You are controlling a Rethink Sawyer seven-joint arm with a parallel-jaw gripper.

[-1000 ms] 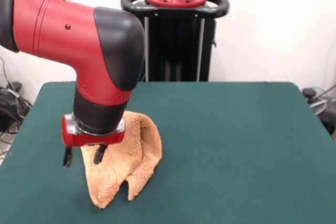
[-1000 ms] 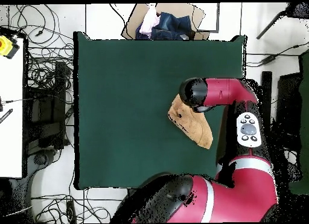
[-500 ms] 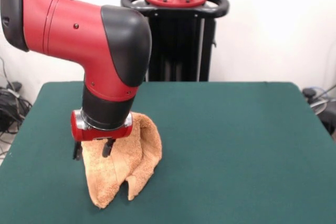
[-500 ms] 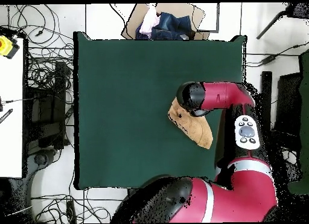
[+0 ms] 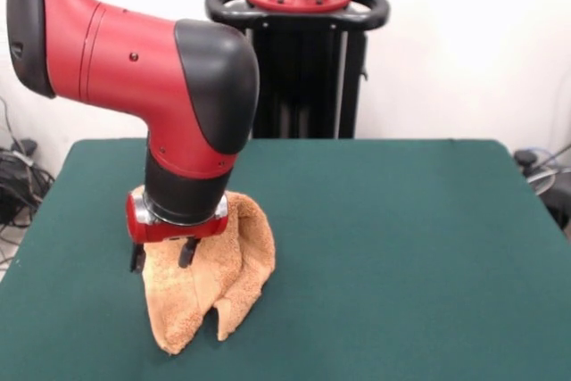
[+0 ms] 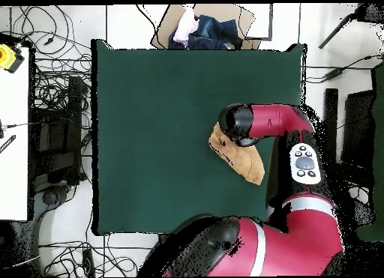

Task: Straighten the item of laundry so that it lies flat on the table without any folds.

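Rumpled towel (image 5: 214, 287) on green table (image 5: 401, 247)

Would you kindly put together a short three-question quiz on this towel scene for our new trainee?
1. True or false: the towel lies flat with no folds on the table.
2. In the front view, the gripper is: A) far from the towel, B) right over the towel's upper edge, C) off the table.
3. Fill in: the gripper's fingers stand ____, with a gap between them.

Key: 1. False; it is folded and bunched. 2. B. 3. Open (apart).
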